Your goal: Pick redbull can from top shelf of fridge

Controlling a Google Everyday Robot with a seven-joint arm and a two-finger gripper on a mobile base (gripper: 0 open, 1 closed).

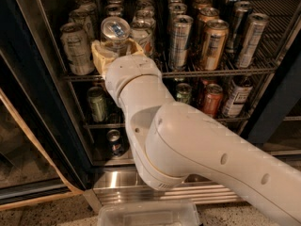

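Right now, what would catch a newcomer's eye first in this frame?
The big white arm fills the foreground, reaching up from lower right. Its hand grips the redbull can at the left front of the top shelf, amid rows of cans in the fridge.

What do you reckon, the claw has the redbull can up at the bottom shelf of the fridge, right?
Not quite. The camera view shows the claw holding the redbull can at the front left of the top shelf, not the bottom one. The rest is right: it is in the fridge.
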